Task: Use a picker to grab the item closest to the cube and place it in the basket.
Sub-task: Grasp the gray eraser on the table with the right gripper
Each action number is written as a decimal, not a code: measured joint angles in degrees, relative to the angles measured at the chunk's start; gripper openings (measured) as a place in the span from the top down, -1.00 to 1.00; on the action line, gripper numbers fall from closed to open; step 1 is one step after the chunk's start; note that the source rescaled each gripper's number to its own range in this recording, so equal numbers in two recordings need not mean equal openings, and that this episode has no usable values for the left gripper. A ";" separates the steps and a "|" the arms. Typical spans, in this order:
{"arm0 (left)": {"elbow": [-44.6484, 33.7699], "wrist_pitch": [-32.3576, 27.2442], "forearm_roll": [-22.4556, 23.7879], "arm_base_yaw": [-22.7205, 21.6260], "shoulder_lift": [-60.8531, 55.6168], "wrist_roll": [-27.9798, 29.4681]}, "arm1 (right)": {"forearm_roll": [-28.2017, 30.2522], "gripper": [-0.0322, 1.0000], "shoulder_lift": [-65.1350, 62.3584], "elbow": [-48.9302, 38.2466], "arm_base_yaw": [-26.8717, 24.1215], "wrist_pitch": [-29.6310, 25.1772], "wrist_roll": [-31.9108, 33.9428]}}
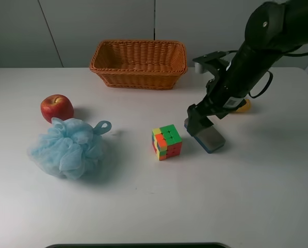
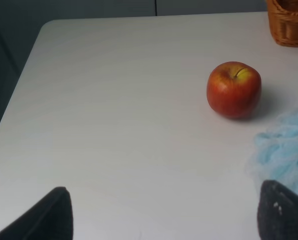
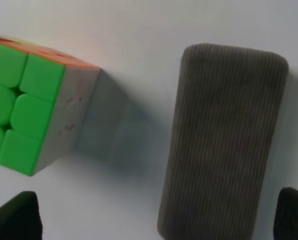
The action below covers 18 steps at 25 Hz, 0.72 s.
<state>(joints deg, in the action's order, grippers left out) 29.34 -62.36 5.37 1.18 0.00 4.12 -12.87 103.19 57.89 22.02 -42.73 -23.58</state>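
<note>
right gripper: jaws wide open, nothing held. it sits low over the eraser, one fingertip on the cube side and the other on the far side. no contact with the eraser is visible in the wrist view.

eraser: grey felt face up, blue base, lying flat on the table, just beside the cube and apart from it by a narrow gap. it is the item nearest the cube.

basket: at the rear of the table, well apart from the eraser.

left gripper: jaws wide open, nothing held, above bare table near the apple and blue bath puff.

a small yellow object lies partly hidden behind the right arm.
</note>
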 joint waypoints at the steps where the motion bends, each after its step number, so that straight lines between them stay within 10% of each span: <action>1: 0.00 0.00 0.00 0.00 0.00 0.00 | 0.00 -1.00 1.35 0.00 0.00 1.08 0.00; 18: 0.00 0.00 0.00 0.00 0.00 0.00 | 0.00 -1.00 10.99 0.12 0.00 10.86 0.00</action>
<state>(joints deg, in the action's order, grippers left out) 29.34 -62.36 5.37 1.18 0.00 4.12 -12.87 114.18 58.01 22.02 -31.87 -23.58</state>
